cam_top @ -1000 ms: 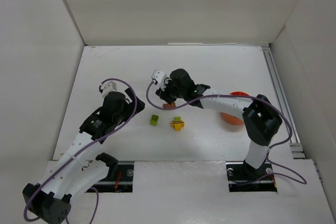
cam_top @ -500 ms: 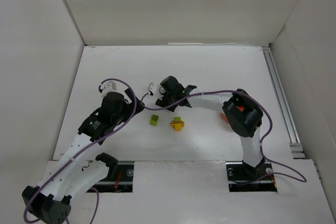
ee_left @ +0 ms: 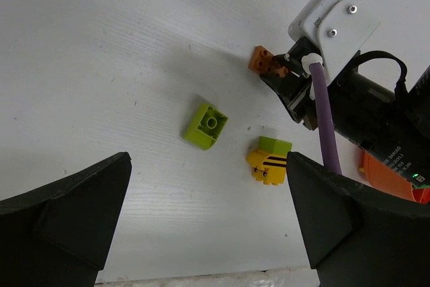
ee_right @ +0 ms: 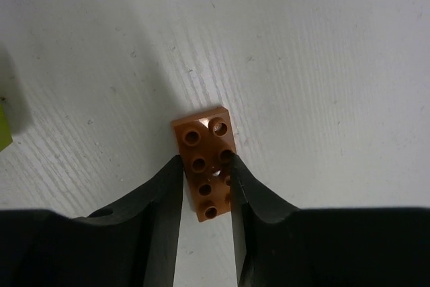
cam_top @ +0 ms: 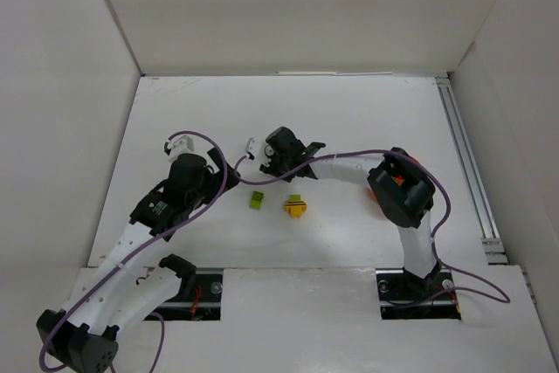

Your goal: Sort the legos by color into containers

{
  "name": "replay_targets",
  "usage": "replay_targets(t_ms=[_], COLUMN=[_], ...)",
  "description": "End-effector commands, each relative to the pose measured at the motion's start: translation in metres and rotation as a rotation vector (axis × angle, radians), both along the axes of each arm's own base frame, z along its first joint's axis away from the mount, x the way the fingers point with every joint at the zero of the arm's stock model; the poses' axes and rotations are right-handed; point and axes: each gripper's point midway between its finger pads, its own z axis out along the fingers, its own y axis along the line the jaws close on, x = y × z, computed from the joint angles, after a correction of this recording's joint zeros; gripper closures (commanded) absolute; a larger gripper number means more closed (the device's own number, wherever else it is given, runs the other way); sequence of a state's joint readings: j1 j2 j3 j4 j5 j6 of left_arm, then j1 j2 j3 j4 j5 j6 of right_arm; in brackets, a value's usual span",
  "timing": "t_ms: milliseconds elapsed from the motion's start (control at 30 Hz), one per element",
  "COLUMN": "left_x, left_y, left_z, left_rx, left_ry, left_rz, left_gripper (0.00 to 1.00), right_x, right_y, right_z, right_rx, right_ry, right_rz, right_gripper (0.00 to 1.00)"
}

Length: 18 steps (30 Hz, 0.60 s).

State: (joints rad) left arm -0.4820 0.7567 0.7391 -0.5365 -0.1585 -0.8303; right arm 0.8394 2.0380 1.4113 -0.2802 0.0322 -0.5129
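An orange-brown lego plate (ee_right: 201, 132) lies flat on the table, and my right gripper (ee_right: 205, 162) is closing on its long sides. The left wrist view shows the same plate (ee_left: 265, 63) at the right gripper's tip. From above, the right gripper (cam_top: 272, 163) hides it. A lime lego (cam_top: 258, 200) (ee_left: 207, 126) and a yellow lego with a lime top (cam_top: 295, 208) (ee_left: 269, 162) sit just in front. My left gripper (cam_top: 203, 172) (ee_left: 208, 189) hangs open to their left, holding nothing. The orange-red container (cam_top: 374, 196) (ee_left: 386, 173) is mostly hidden under the right arm's elbow.
White walls close in the table on the left, back and right. A metal rail (cam_top: 467, 163) runs along the right edge. Purple cables (cam_top: 231, 176) loop off both wrists.
The right arm stretched further left, its elbow swinging over the container. Its jaws closed in on the orange-brown plate. The left arm barely moved.
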Motion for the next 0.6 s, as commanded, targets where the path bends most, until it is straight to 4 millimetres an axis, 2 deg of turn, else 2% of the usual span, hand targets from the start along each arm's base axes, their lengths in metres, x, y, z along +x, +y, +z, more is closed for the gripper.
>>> replay_targets(t_ms=[0, 67, 100, 133, 200, 233, 267, 333, 367, 433, 467, 567], left_x=[0.002, 0.002, 0.002, 0.003, 0.003, 0.003, 0.003, 0.004, 0.004, 0.004, 0.006, 0.006], left_y=[-0.002, 0.0, 0.0, 0.001, 0.001, 0.001, 0.001, 0.001, 0.001, 0.001, 0.0, -0.001], left_z=[0.008, 0.008, 0.008, 0.008, 0.01, 0.01, 0.01, 0.014, 0.014, 0.011, 0.013, 0.011], left_rx=[-0.014, -0.009, -0.009, -0.011, -0.015, -0.015, -0.015, -0.025, -0.025, -0.013, -0.017, -0.012], left_ry=[-0.029, -0.032, -0.032, -0.033, -0.041, -0.041, -0.041, -0.059, -0.059, -0.051, -0.059, -0.049], left_rz=[-0.012, -0.004, -0.004, 0.01, 0.011, 0.011, 0.011, 0.011, 0.011, 0.005, 0.005, 0.005], left_gripper=[0.0, 0.0, 0.0, 0.0, 0.0, 0.0, 0.0, 0.0, 0.0, 0.0, 0.0, 0.0], right_x=[0.001, 0.005, 0.011, 0.015, 0.017, 0.017, 0.02, 0.025, 0.02, 0.019, 0.009, -0.004], right_y=[0.019, 0.023, 0.017, 0.016, 0.013, 0.005, 0.003, -0.009, -0.011, -0.01, -0.004, 0.012], right_z=[0.022, 0.044, 0.05, 0.066, 0.084, 0.086, 0.108, 0.123, 0.128, 0.129, 0.125, 0.095], right_rx=[0.103, 0.186, 0.21, 0.267, 0.338, 0.361, 0.424, 0.476, 0.491, 0.49, 0.468, 0.344], right_ry=[-0.001, -0.001, -0.003, -0.012, -0.008, 0.001, -0.028, -0.043, -0.048, -0.045, -0.038, -0.014], right_rz=[0.003, -0.02, -0.054, -0.094, -0.122, -0.139, -0.16, -0.196, -0.186, -0.138, -0.105, -0.031], right_gripper=[0.81, 0.84, 0.84, 0.84, 0.86, 0.86, 0.86, 0.86, 0.84, 0.78, 0.73, 0.66])
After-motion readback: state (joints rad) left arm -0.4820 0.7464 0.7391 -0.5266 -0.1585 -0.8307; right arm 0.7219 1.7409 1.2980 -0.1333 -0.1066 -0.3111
